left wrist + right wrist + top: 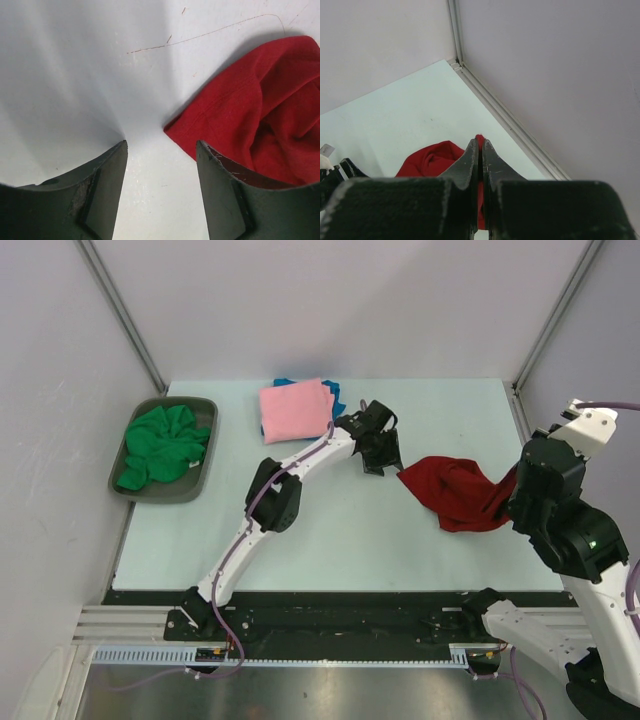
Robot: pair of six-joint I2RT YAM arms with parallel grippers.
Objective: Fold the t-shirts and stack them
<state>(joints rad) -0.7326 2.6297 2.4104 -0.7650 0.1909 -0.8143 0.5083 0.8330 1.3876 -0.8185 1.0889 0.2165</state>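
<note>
Two of the t-shirts look finished. The pink t-shirt (295,410) lies folded flat at the far middle of the worktop (330,540), on top of the blue t-shirt (339,400). Only an edge of the blue one shows, so its fold cannot be judged with certainty. The green t-shirt (160,445) sits crumpled in the grey tray (200,478) at the far left, not yet folded.

The dark red t-shirt (450,495) is the one in hand. It lies bunched on the right of the worktop, with its right end raised off the surface. The right tool (480,144) is pinched closed on a thin fold of that red cloth. The left tool (161,145) stands fairly wide with nothing between its fingers, low over bare worktop, and the shirt's left corner lies just beside its right finger.

The task looks about half done: the red shirt has yet to be spread, folded and stacked, and then the green one.
</note>
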